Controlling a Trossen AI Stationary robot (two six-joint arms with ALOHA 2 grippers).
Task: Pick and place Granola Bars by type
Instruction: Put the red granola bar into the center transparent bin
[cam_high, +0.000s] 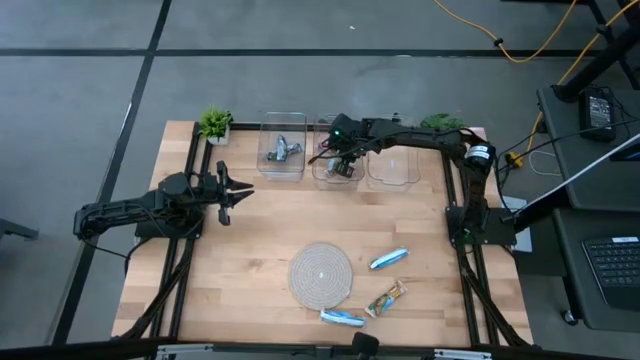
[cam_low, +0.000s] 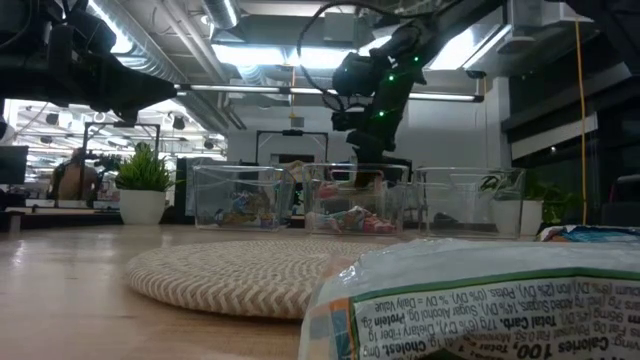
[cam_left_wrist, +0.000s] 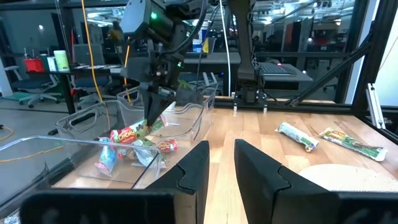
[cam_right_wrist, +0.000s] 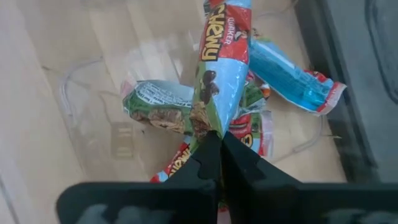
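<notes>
Reaching across the back of the pale wooden tabletop (cam_high: 250, 240), the right arm bent down over the middle one of three clear plastic bins (cam_high: 335, 170), and its right claw (cam_right_wrist: 219, 144) was clenched on the end of a red, green and light-blue foil granola bar (cam_right_wrist: 219, 74) printed "Chewy", which hung from the fingertips above the bin's floor. Under it in that bin lay more wrapped bars of the same red-and-green kind (cam_right_wrist: 155, 102) and one with a bright blue face (cam_right_wrist: 289, 78), heaped across each other. The left-hand bin (cam_high: 281, 152) held a small pile of grey-blue bars, while the right-hand bin (cam_high: 392, 166) showed no contents that could be made out.

The left arm was held level well above the tabletop's left side, its left claw (cam_high: 232, 192) pointing toward the bins, fingers (cam_left_wrist: 261, 171) a little apart and holding nothing.

Three bars were on the front of the tabletop beside a round woven rope mat (cam_high: 321, 272): a bright blue bar (cam_high: 389, 259) just right of the mat, an orange-and-green bar (cam_high: 386, 299) nearer the front, and another blue bar (cam_high: 342, 318) at the mat's front edge.
</notes>
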